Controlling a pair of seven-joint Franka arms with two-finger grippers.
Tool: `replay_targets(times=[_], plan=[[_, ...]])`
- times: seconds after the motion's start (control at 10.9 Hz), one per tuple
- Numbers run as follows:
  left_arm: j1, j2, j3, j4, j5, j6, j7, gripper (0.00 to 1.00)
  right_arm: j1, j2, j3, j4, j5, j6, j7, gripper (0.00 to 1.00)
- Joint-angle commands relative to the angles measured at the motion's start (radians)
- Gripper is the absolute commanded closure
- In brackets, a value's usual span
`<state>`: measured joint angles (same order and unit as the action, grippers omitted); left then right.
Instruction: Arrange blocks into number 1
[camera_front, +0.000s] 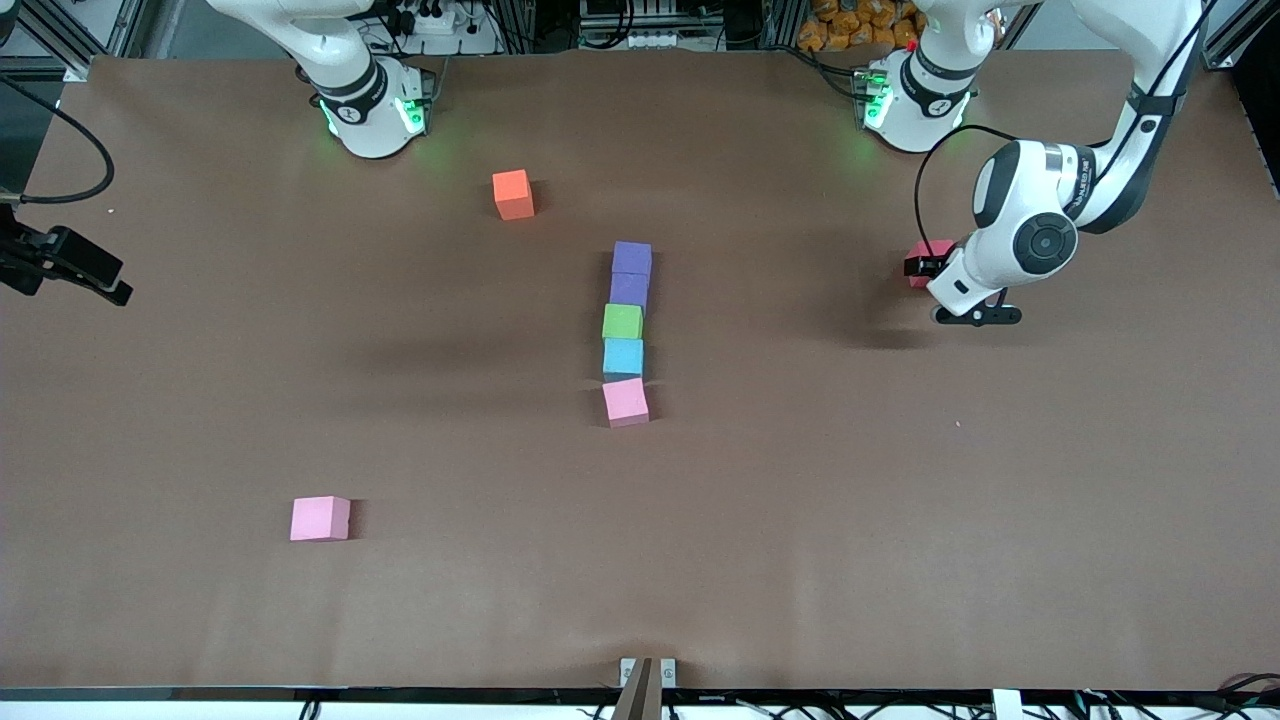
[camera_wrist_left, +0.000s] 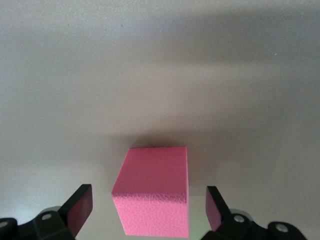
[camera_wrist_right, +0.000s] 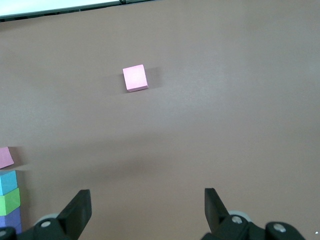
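Five blocks stand in one column at the table's middle: two purple (camera_front: 631, 257) (camera_front: 629, 289), green (camera_front: 622, 321), light blue (camera_front: 623, 356) and, nearest the front camera, pink (camera_front: 626, 401). The pink one sits slightly askew. My left gripper (camera_front: 928, 268) is low at the left arm's end of the table, open, with a red cube (camera_wrist_left: 156, 190) between its fingers (camera_wrist_left: 80, 206); neither touches it. My right gripper (camera_wrist_right: 147, 210) is open and empty, high above the table. Its view catches the column's pink end (camera_wrist_right: 6, 157).
A second pink cube (camera_front: 320, 518) (camera_wrist_right: 135, 78) lies alone near the front camera, toward the right arm's end. An orange cube (camera_front: 513, 193) sits close to the right arm's base (camera_front: 370, 105). The red cube (camera_front: 940, 249) shows beside the left wrist.
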<state>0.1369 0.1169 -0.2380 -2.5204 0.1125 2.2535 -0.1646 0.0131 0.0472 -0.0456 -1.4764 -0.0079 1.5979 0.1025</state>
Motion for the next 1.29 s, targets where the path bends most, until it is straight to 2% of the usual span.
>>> replay_targets(times=[0.0, 1.2], plan=[[0.007, -0.042, -0.006, -0.046, -0.025, 0.04, -0.004, 0.0, -0.001, 0.002, 0.006, 0.011, -0.007, -0.012, -0.001, 0.0], [-0.005, -0.043, -0.007, -0.067, -0.05, 0.077, -0.01, 0.0, -0.001, -0.016, 0.01, 0.019, 0.026, -0.056, -0.001, 0.0]])
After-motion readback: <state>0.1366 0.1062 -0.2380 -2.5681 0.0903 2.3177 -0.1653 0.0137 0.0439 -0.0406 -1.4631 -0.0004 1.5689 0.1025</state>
